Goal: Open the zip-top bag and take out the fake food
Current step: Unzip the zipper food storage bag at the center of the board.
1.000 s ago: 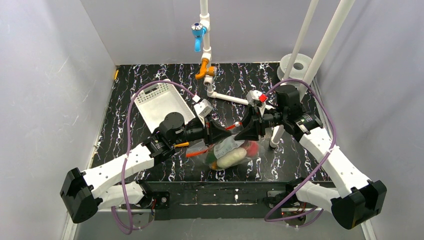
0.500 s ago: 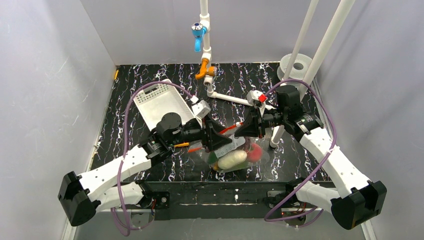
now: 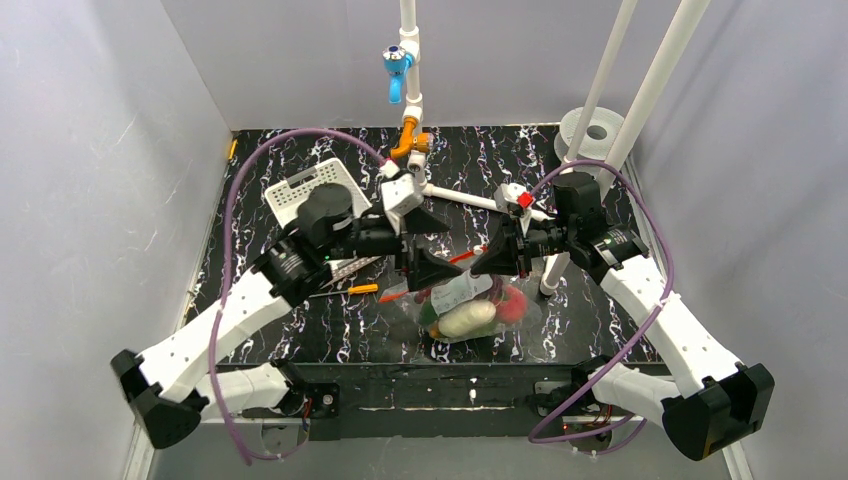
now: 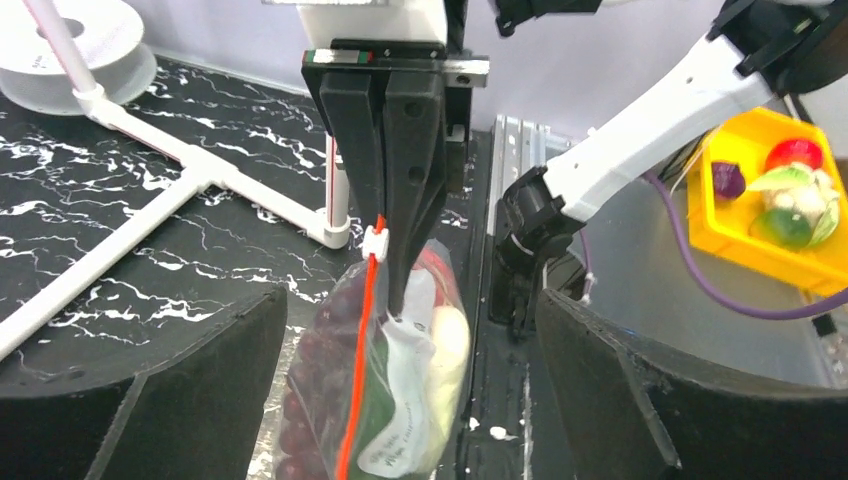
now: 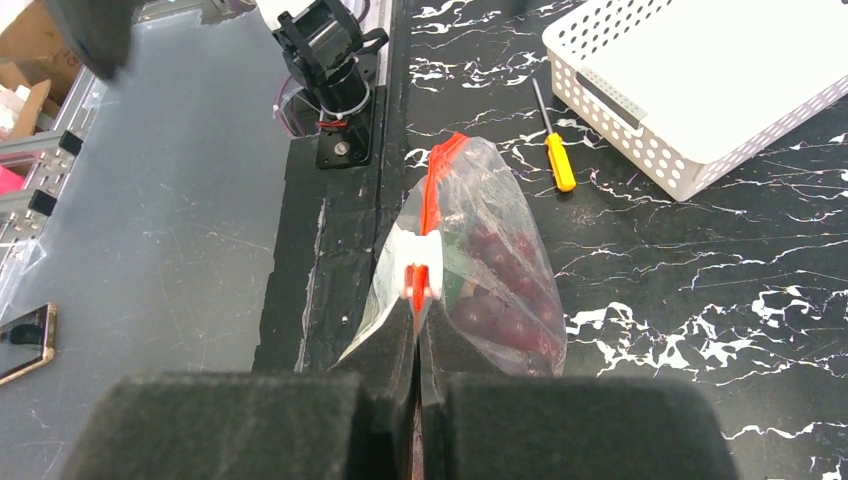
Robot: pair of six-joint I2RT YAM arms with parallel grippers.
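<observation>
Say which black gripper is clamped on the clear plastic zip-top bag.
The right gripper, shut on the zip-top bag's orange-red edge; the left gripper is open, holding nothing.

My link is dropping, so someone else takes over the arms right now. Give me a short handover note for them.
Left gripper: open, fingers either side of the bag, gripping nothing.
Right gripper: shut on the bag's red zip strip, beside the white slider; the bag hangs from it.
Toy food: some inside the bag, some in the yellow tray.
Basket and screwdriver: on the table, left of the bag.
Done: bag gripped at one end; zip looks closed.
Left: open the zip, take the food out.
</observation>
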